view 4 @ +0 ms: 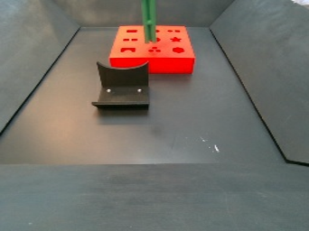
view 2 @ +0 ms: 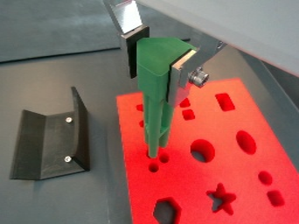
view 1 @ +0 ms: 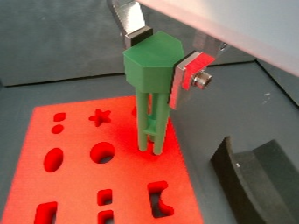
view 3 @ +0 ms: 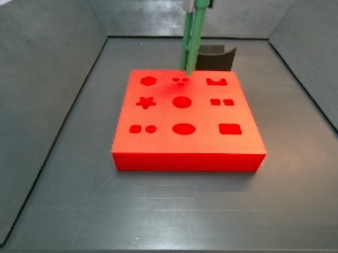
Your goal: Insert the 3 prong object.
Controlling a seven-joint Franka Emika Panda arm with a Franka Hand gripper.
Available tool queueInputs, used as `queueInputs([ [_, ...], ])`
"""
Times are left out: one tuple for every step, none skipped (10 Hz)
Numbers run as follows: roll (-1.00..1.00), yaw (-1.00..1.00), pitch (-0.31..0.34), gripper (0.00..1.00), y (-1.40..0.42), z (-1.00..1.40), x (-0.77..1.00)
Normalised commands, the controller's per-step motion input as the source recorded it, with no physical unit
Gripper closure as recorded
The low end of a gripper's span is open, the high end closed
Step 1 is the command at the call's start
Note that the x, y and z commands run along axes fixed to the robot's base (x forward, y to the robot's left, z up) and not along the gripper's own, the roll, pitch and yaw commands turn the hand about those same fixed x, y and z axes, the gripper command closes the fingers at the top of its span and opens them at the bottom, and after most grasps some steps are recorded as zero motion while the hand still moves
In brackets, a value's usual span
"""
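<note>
- 3 prong object (view 1: 155,83): bright green, upright, hex head clamped up top, thin rods pointing down onto the red block (view 3: 185,124). Also visible in a side view (view 4: 150,20) as a green vertical bar over the block.
- Rod tips above the block's top face, over small holes, per both wrist views (view 2: 156,149).
- Claw (view 1: 160,54): pinching the peg's head, one silver finger (view 2: 184,61) flat against each side; it hangs straight above the block.
- Red block: foam-like slab with star, oval, round and square cutouts, lying toward the tabletop's (view 4: 182,126) far edge in a side view.
- Fixture (view 4: 121,86): dark L-bracket, on the tabletop beside the block, not touching it; in a side view (view 3: 215,55) it stands just behind the block.
</note>
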Motion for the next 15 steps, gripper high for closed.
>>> queueInputs([
  [-0.02, -0.41, -0.066, 1.0, 0.0, -0.13, -0.22],
  [-0.08, -0.37, -0.099, 1.0, 0.0, -0.07, -0.16],
  [-0.1, -0.35, -0.139, 1.0, 0.0, -0.03, -0.27],
  [-0.11, -0.21, -0.1, 1.0, 0.0, -0.01, -0.08],
  [-0.09, 0.0, -0.109, 1.0, 0.01, -0.13, 0.07],
  [-0.08, 0.07, -0.124, 1.0, 0.05, -0.2, 0.25],
  [-0.14, 0.11, -0.141, 1.0, 0.09, -0.18, 0.31],
  [-0.1, 0.09, -0.149, 1.0, 0.14, -0.17, 0.03],
  [-0.09, 0.0, -0.09, 1.0, 0.0, -0.04, -0.19],
  [-0.13, 0.0, -0.077, 1.0, -0.01, 0.0, -0.23],
  [-0.18, 0.0, -0.173, 1.0, -0.13, 0.0, -0.14],
  [-0.2, 0.0, -0.203, 1.0, -0.11, 0.0, -0.07],
  [-0.19, 0.0, -0.217, 1.0, -0.04, -0.03, 0.0],
  [-0.09, 0.0, -0.084, 1.0, 0.0, -0.04, -0.02],
  [-0.11, -0.01, -0.07, 1.0, 0.15, 0.0, -0.15],
])
